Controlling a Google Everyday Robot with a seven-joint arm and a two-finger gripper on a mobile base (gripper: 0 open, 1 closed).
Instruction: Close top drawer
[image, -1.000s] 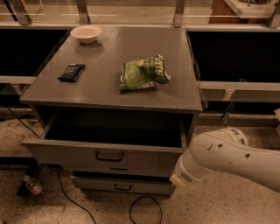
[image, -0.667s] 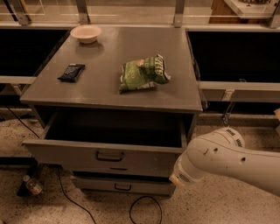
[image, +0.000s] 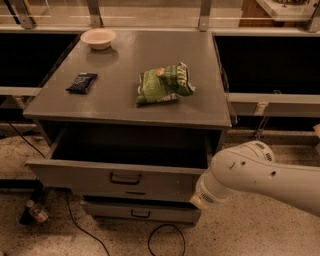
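Top drawer (image: 125, 176) gapes open, arm (image: 250, 172) at its right front corner, gripper unseen, grip can't be told, inward push probably next.

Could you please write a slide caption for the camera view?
Top drawer pulled open under chip bag; robot arm beside its right front corner, gripper not visible.

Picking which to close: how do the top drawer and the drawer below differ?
The top drawer is pulled far out; the lower drawer sits much further in. The top drawer's front is taller than the lower drawer's. Both are grey with black handles. The gripper is hidden; the arm ends by the top drawer's front.
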